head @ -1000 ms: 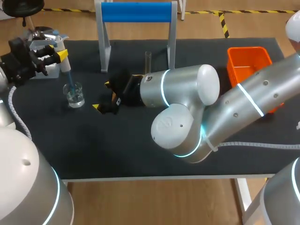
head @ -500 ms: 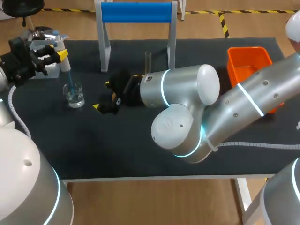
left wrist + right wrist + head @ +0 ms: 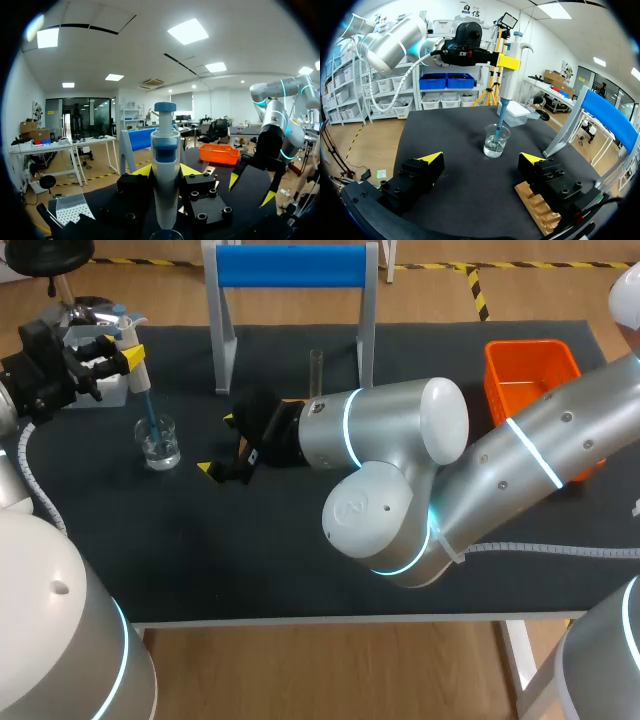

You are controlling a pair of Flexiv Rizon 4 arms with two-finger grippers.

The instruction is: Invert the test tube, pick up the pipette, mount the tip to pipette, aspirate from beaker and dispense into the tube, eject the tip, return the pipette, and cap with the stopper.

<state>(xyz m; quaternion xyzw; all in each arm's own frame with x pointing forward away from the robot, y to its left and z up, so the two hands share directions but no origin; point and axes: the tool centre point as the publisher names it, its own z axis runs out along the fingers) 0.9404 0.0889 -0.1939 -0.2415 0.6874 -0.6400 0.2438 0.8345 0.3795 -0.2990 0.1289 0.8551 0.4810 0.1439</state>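
Bare mat (image 3: 200,540) between beaker (image 3: 159,443) and right claw (image 3: 217,445); blue-topped frame (image 3: 290,300) behind.

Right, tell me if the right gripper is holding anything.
No, in the right wrist view the right gripper is open with nothing between its fingers, and the beaker stands apart, ahead of it.

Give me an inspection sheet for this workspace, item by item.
Surface: black table, no spills seen.
Job's things: pipette in left end effector, tip dipped in beaker; test tube upright by blue stand.
Clutter: orange bin, white box, wooden block.
End effectors: left shut on pipette; right end effector open, empty.
Cables: white hose along left arm.
Surroundings: black stool, yellow-black floor tape.
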